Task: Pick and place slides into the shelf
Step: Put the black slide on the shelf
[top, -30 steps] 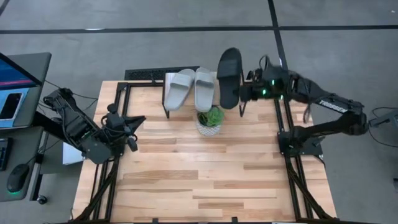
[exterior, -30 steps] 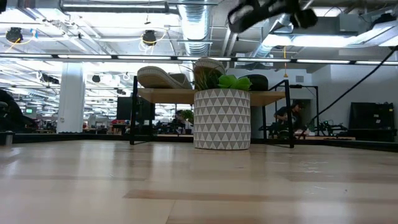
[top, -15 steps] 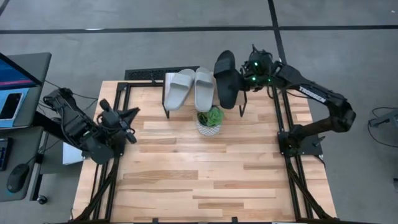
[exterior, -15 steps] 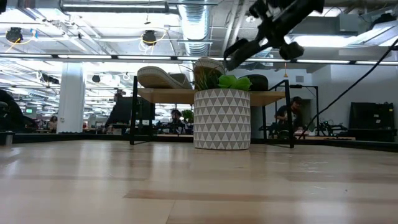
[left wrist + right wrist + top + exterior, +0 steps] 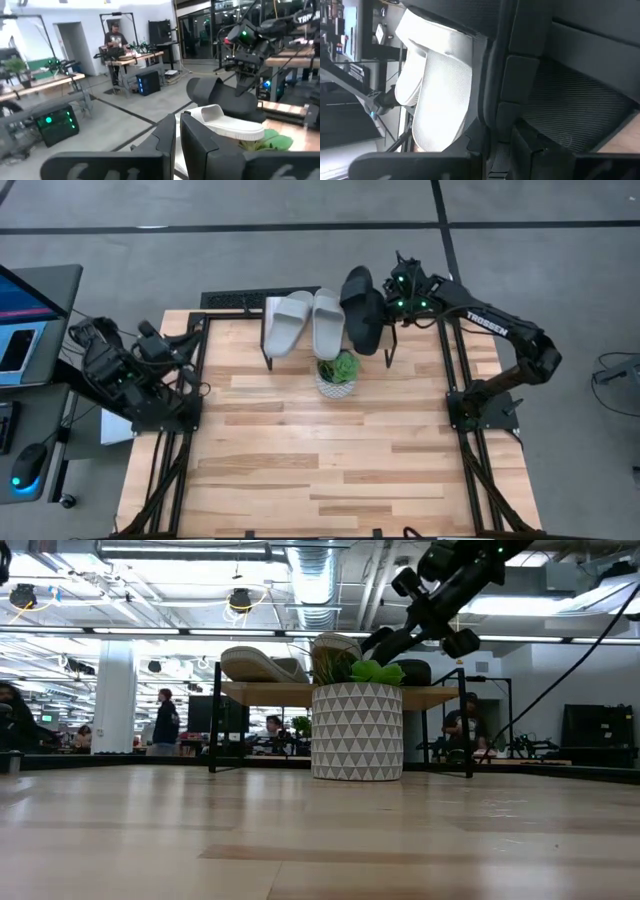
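Right gripper (image 5: 385, 302) clamps black slide (image 5: 362, 310) at shelf (image 5: 437, 696); arm (image 5: 490, 323) reads TROSSEN.

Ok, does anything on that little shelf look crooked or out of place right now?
One thing: the black slide sits tilted at the shelf's right end, still gripped by the right gripper rather than lying flat. The two grey slides lie flat side by side. The potted plant stands upright in front.
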